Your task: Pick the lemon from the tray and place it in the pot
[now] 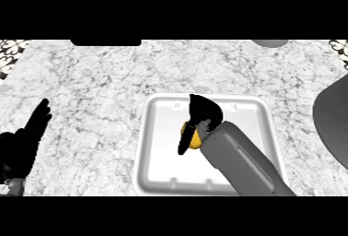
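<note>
Head view: right hand [202, 115] curled round lemon [195, 139], apparently over white tray [158, 152]; left hand [27, 133] open, bench's [95, 87] left edge.

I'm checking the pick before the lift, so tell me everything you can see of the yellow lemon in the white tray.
Only a small sliver of the yellow lemon shows, smooth-skinned and orange-tinged in the shadow. It sits over the middle of the shallow white rectangular tray, mostly hidden by the black right hand, whose fingers and thumb curl round it from above and beside. Its full shape and ends cannot be seen, nor whether it is resting on the tray floor or lifted.
</note>
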`<state>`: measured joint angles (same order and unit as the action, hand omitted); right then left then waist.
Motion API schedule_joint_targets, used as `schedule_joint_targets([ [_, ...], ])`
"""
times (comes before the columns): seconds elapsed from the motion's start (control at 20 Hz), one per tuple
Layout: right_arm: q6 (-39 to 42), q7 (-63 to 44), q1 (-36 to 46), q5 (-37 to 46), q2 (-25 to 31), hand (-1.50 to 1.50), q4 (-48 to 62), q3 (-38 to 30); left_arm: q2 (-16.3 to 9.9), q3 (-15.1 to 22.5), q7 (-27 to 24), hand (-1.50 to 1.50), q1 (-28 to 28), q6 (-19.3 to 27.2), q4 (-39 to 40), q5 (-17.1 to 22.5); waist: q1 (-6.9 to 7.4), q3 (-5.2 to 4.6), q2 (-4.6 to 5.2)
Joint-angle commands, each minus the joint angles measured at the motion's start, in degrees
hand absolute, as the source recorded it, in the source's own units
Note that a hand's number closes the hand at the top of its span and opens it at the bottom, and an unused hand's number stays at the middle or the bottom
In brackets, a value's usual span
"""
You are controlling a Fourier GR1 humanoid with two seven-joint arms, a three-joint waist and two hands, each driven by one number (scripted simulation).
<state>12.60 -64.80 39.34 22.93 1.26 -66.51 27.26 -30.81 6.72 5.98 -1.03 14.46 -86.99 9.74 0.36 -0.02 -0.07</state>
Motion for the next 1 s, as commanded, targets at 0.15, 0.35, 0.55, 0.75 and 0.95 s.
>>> schedule_joint_targets([
  [0.15,3.42,-7.69,0.92,0.44,-1.21,-1.50,2.52,-1.89,1.41,-1.00,0.09,0.00,-0.65,-0.96,-0.88,-1.07,-0.11,0.00,-0.01],
  [0.35,2.86,-2.92,-0.30,1.20,-1.22,1.50,5.31,0.69,0.60,-2.72,0.51,0.00,-2.19,-2.76,-1.81,-1.11,0.09,0.02,0.02],
  [0.55,0.48,0.89,1.12,1.22,-1.19,1.50,7.06,3.59,4.13,-1.72,-0.46,0.00,-0.23,-1.18,0.05,-4.82,0.11,0.02,0.07],
  [0.75,-1.08,-1.42,0.00,-0.16,-1.18,1.50,5.13,5.82,1.94,-4.45,1.32,0.00,0.95,-4.82,0.02,-3.02,0.20,0.02,0.03],
  [0.95,3.48,5.69,-5.82,3.92,3.54,1.50,-0.56,2.10,4.91,-4.66,-1.35,0.00,-1.14,-3.29,1.48,-5.68,-0.42,0.02,-0.04],
])
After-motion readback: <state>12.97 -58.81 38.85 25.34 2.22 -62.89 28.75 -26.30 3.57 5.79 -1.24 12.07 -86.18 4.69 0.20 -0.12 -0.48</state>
